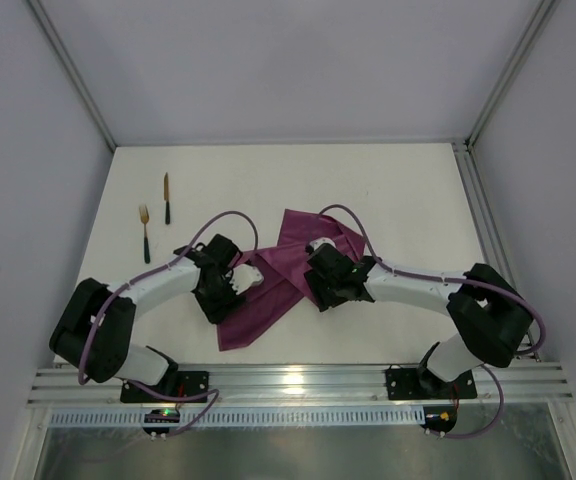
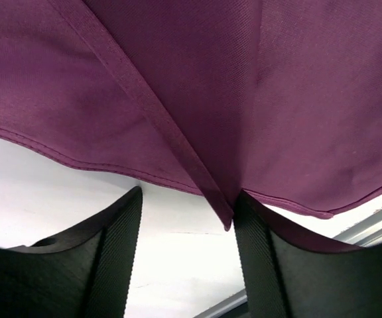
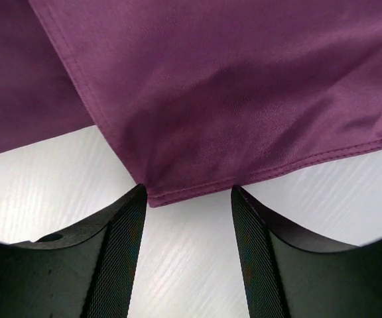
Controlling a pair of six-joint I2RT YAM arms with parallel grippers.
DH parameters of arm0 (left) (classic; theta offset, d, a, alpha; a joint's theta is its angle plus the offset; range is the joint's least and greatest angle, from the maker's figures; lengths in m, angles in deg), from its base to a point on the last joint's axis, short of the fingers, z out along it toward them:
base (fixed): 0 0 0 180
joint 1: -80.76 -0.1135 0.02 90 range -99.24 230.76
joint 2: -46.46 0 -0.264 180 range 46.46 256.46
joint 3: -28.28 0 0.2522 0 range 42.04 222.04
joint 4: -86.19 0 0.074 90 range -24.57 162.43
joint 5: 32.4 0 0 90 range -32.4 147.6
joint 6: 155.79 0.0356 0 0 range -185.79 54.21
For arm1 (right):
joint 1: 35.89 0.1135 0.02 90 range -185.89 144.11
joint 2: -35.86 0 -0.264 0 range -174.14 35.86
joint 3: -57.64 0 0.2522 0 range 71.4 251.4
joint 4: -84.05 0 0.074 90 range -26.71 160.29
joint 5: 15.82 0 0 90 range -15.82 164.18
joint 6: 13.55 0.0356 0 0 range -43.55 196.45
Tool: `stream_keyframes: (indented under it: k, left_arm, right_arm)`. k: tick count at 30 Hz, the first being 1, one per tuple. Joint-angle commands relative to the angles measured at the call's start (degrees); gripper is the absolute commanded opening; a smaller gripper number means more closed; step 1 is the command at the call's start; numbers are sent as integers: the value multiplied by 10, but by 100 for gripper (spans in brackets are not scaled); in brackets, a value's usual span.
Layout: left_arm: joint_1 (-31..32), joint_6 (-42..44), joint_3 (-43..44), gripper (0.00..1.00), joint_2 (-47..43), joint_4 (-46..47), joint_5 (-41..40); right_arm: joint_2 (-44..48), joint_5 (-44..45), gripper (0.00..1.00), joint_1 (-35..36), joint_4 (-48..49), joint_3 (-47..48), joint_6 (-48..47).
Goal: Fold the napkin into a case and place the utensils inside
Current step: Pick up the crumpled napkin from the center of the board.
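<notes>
The magenta-purple napkin [image 1: 273, 290] lies partly folded and crumpled in the middle of the table, running from front left to back right. My left gripper [image 1: 251, 280] is open at its left edge; in the left wrist view [image 2: 190, 192] a hemmed corner of the napkin [image 2: 257, 99] points down between the jaws, next to the right finger [image 2: 257, 258]. My right gripper [image 1: 314, 270] is open at the napkin's right side; in the right wrist view [image 3: 188, 189] a folded edge of the napkin [image 3: 231, 106] lies at the fingertips. The gold fork [image 1: 145, 230] and gold knife [image 1: 167, 197] lie at the back left, far from both grippers.
The white table [image 1: 408, 190] is closed in by pale walls on the left, back and right. An aluminium rail [image 1: 298, 385] with the arm bases runs along the near edge. Purple cables [image 1: 233, 217] arch over both arms.
</notes>
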Motion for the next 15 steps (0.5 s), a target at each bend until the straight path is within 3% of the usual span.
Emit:
stream_keyframes:
  k: [1, 4, 5, 6, 7, 8, 12, 15]
  left_arm:
    - [2, -11, -17, 57, 12, 26, 18]
    - [2, -10, -19, 44, -1, 24, 33]
    - [2, -10, -19, 33, -4, 23, 34]
    - [2, -10, -19, 25, -10, 24, 34]
    - [2, -11, -19, 9, -13, 24, 31]
    - [2, -12, -20, 0, -16, 28, 28]
    - [1, -26, -17, 0, -37, 41, -11]
    - [-5, -35, -12, 0, -58, 50, -36]
  right_arm:
    - [-37, 8, 58, 3, 25, 9, -10]
    - [-59, 13, 45, 3, 18, 14, -3]
    - [-67, 24, 33, 4, 18, 14, 1]
    - [-68, 29, 29, 3, 17, 13, 3]
    - [-69, 32, 25, 3, 18, 12, 4]
    - [-65, 34, 20, 3, 18, 10, 4]
    - [-49, 44, 4, 3, 21, 12, 2]
    - [-24, 54, 4, 4, 8, 24, 2]
